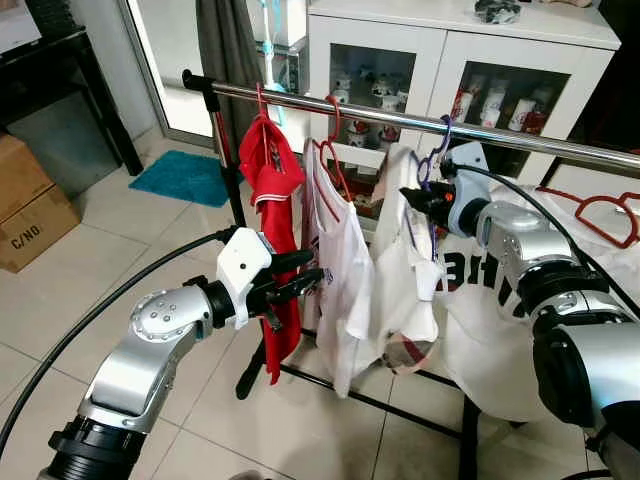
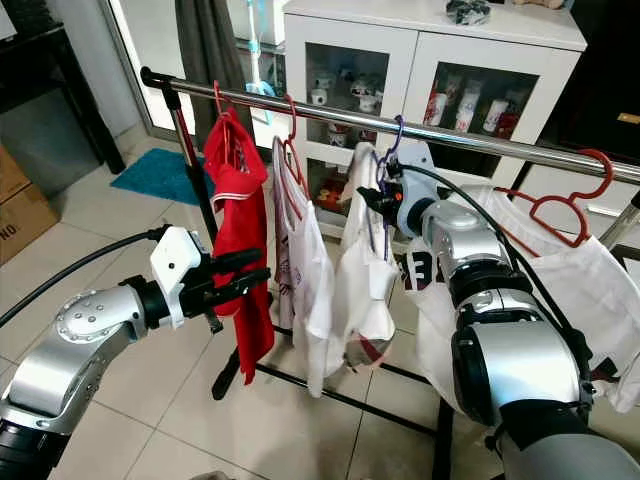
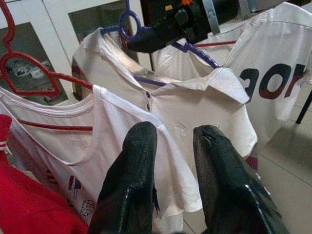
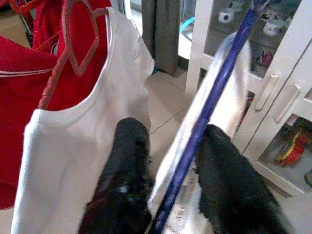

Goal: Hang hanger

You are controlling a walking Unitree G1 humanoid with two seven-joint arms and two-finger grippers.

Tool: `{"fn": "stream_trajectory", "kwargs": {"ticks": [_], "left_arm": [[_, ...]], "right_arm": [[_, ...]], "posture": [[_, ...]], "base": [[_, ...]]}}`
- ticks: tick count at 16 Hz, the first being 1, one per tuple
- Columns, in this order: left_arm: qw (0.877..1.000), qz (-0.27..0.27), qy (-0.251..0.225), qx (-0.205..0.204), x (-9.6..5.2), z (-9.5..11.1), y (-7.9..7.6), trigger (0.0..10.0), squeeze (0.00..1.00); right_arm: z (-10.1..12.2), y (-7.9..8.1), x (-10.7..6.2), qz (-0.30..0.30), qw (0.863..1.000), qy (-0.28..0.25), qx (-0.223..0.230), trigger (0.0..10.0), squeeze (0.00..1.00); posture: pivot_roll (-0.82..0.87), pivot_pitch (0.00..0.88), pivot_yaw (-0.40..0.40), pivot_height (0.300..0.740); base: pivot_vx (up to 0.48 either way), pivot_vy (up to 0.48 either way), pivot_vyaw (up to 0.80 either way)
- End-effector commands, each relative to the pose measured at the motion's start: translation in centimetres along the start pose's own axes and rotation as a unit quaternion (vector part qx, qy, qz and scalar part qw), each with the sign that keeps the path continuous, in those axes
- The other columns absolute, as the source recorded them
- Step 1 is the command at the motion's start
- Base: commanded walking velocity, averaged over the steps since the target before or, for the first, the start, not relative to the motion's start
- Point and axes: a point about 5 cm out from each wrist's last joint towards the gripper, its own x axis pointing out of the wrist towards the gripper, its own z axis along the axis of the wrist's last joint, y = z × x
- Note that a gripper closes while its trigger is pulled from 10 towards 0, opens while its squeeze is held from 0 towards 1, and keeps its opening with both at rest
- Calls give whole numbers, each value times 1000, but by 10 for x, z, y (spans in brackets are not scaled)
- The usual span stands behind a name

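A purple hanger (image 1: 438, 140) carrying a white polo shirt (image 1: 405, 270) has its hook over the metal rail (image 1: 560, 148). My right gripper (image 1: 412, 197) is at the hanger's neck just under the rail. In the right wrist view its fingers (image 4: 129, 146) stand apart, with the purple hanger bar (image 4: 214, 92) running between them close to one finger. My left gripper (image 1: 310, 272) is open and holds nothing. It hovers lower, in front of the red shirt (image 1: 272, 170) and pointing at a white T-shirt (image 1: 335, 260).
The red shirt and white T-shirt hang on red hangers left of the polo. A red hanger (image 1: 610, 215) with a lettered white shirt (image 1: 480, 330) is on the right. A white cabinet (image 1: 450, 60) stands behind, with cardboard boxes (image 1: 25, 200) and a teal mat (image 1: 180, 175) to the left.
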Motion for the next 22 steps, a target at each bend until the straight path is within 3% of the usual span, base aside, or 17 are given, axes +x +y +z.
{"fn": "stream_trajectory", "kwargs": {"ticks": [1,11,12,13,19,20,22], "left_arm": [[1000,-9,-10,7,2,7,-1,10000,0],[1000,-10,-8,12,2,9,0,10000,0],[1000,-10,-7,12,2,9,0,10000,0],[1000,-11,-7,12,2,9,0,10000,0],[1000,-9,-5,14,3,9,1,10000,0],[1000,-9,-5,15,3,9,1,10000,0],[1000,-4,-5,16,3,9,2,10000,0]], "right_arm": [[12,1,1,3,1000,-18,-3,0,0],[12,-1,1,-10,1000,-24,-5,0,0],[12,-2,0,-17,1000,-23,-14,3059,0],[12,-3,0,-22,999,-21,-17,10000,0],[14,-6,0,-43,999,-23,-8,10000,0],[15,-6,0,-41,999,-27,0,0,0],[17,-6,0,-39,999,-35,3,0,0]], "posture": [[-19,0,28,740],[-18,0,32,740],[-20,0,33,740],[-20,0,33,740],[-19,0,34,740],[-19,0,34,740],[-21,0,33,740]], "base": [[0,0,0],[0,0,0],[0,0,0],[0,0,0],[0,0,0],[0,0,0],[0,0,0]]}}
